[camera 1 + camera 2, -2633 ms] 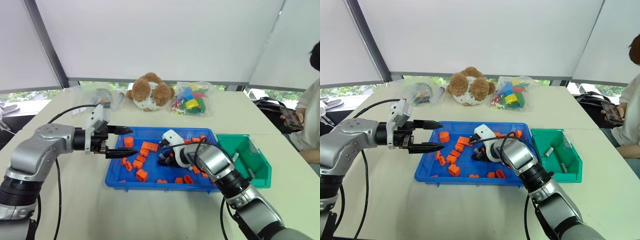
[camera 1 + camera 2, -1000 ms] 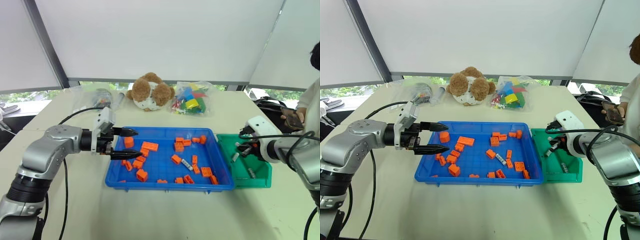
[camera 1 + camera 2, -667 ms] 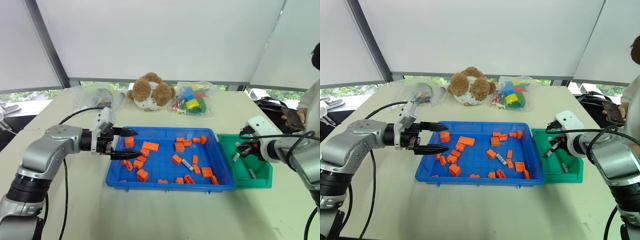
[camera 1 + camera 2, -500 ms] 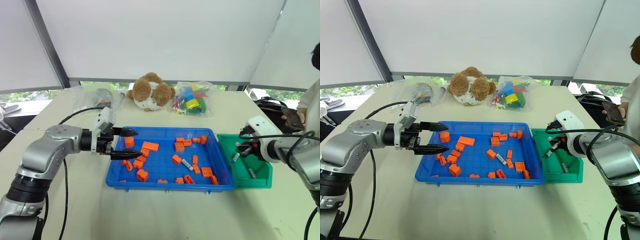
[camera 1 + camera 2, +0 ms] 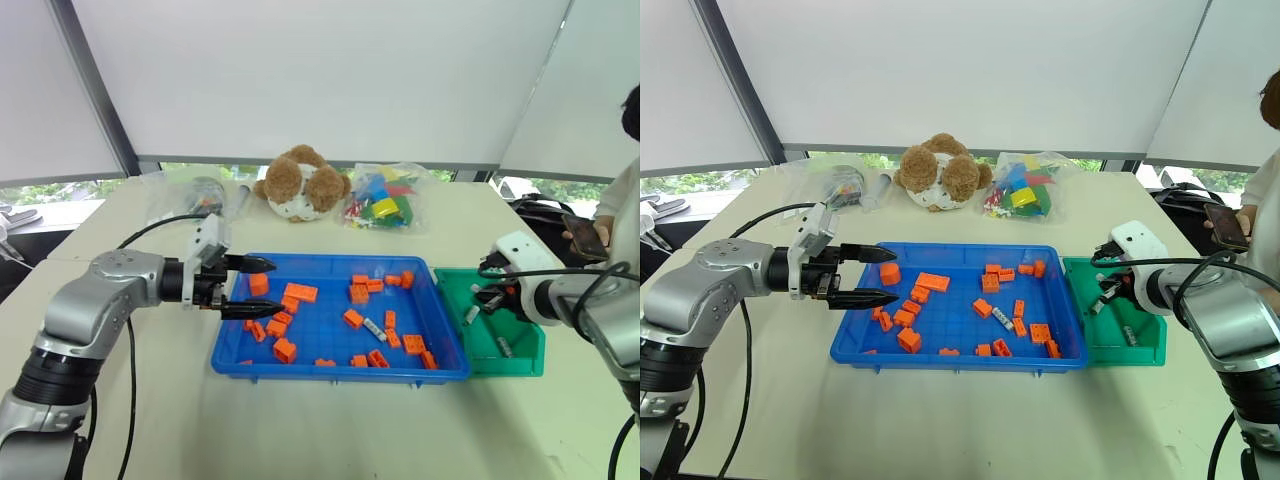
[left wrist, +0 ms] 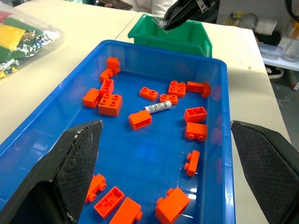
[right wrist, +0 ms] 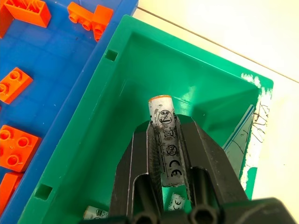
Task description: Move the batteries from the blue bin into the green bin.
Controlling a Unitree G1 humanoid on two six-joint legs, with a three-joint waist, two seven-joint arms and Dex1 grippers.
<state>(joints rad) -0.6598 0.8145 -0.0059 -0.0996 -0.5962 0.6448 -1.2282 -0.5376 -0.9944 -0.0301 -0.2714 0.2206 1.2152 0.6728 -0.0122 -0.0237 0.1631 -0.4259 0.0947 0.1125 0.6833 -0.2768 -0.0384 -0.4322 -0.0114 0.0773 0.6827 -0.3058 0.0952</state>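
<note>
At the right of the frame, the right gripper (image 7: 169, 154) is pinching a battery (image 7: 166, 140) between closed fingers, its long axis running along them, directly above the green bin (image 7: 107, 116). At centre, one more battery (image 5: 374, 329) is lying flat among orange blocks (image 5: 300, 293) in the blue bin (image 5: 330, 350). The left gripper (image 5: 250, 287), wide open and empty, is hovering nearer it. A pale table (image 5: 300, 420) is sitting before white blinds (image 5: 300, 80).

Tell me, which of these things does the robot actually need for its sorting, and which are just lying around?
Part of the job: blue bin; green bin; battery clamped in the right gripper over the green bin; battery left in the blue bin.

Just lying about: orange blocks; teddy bear; bag of coloured bricks.
</note>
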